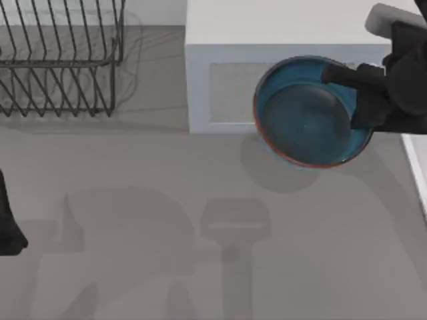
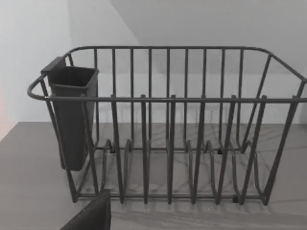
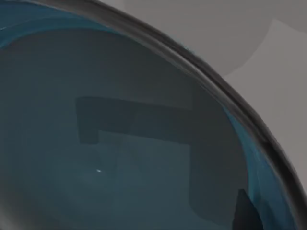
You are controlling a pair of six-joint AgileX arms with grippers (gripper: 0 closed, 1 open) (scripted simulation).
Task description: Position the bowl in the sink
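The bowl [image 1: 305,113], blue inside with a darker bottom and a reddish-brown rim, hangs above the table in front of the white microwave [image 1: 280,40], tilted slightly. My right gripper [image 1: 355,100] comes in from the right edge and is shut on the bowl's right rim, one finger lying over the inside. The bowl's shadow falls on the table just below it. In the right wrist view the bowl's blue inside [image 3: 120,143] is seen close up, with a dark fingertip [image 3: 247,211] against it. The sink is out of view. My left arm [image 1: 8,230] stays parked at the left edge.
A dark wire dish rack [image 1: 60,60] stands at the back left; in the left wrist view the rack [image 2: 168,124] carries a dark cutlery cup [image 2: 72,115]. A white edge [image 1: 417,170] runs along the table's right side. Arm shadows lie on the grey tabletop.
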